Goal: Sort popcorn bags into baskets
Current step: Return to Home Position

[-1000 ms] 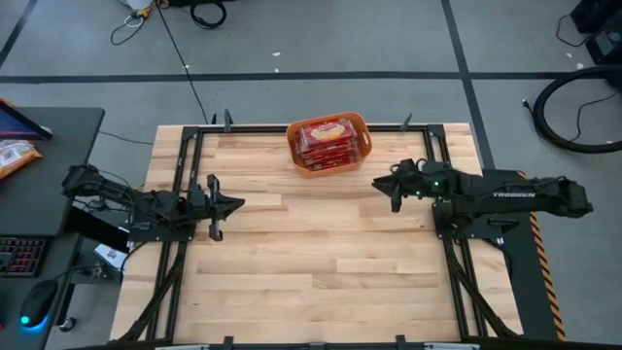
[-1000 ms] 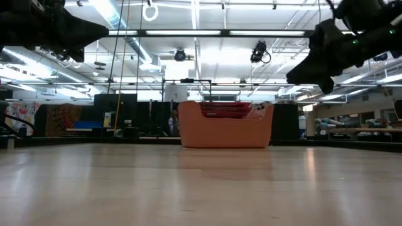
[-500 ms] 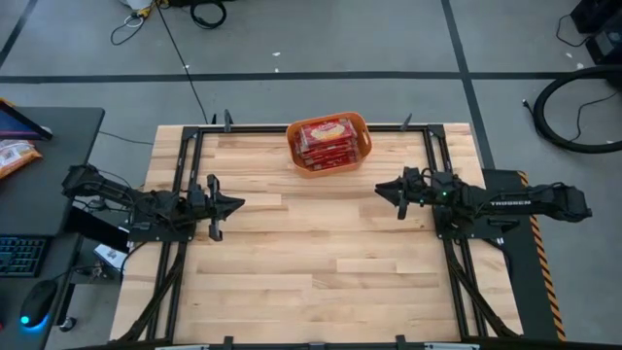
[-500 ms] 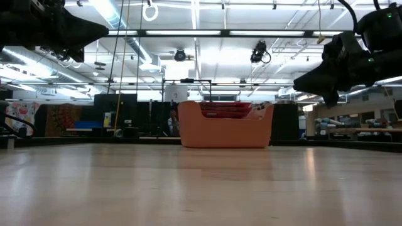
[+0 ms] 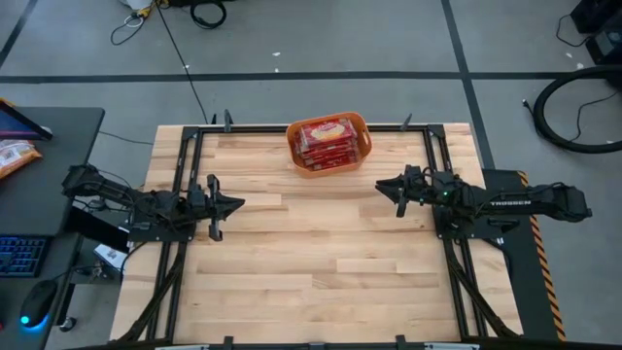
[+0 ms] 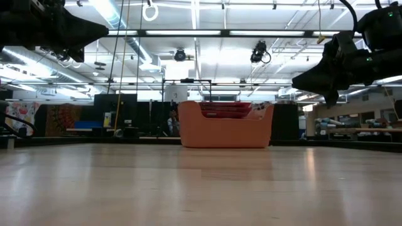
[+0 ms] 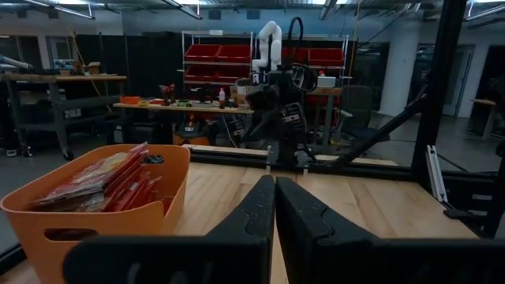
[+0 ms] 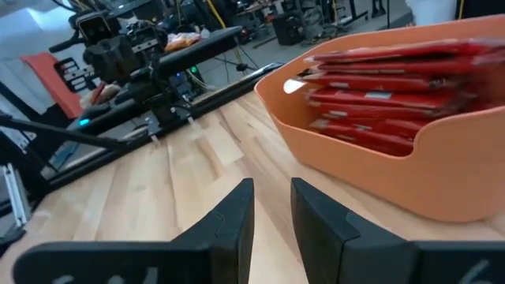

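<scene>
The orange basket (image 5: 362, 146) stands at the table's far edge, near the middle. Several red popcorn bags (image 5: 326, 138) lie stacked flat inside it; they also show in the low view as bags (image 6: 223, 110) above the basket wall (image 6: 226, 132). My left gripper (image 5: 238, 204) hovers shut over the table's left side, pointing right; its fingers meet (image 7: 274, 188). My right gripper (image 5: 379, 187) hovers over the right side, pointing left, with a narrow gap between its fingers (image 8: 272, 196). It is near the basket (image 8: 410, 177) and touches nothing. No bag lies on the tabletop.
Bare wooden tabletop (image 5: 311, 253) stretches between and in front of both arms. Black frame rails (image 5: 180, 175) run along the table's sides. A desk to the left carries a keyboard, a mouse and a pale orange-and-white packet (image 5: 15, 156), off the table.
My right gripper has drawn back a little from the basket toward the table's right edge and sunk slightly, then held still. The left arm, the basket and the bags have stayed put.
</scene>
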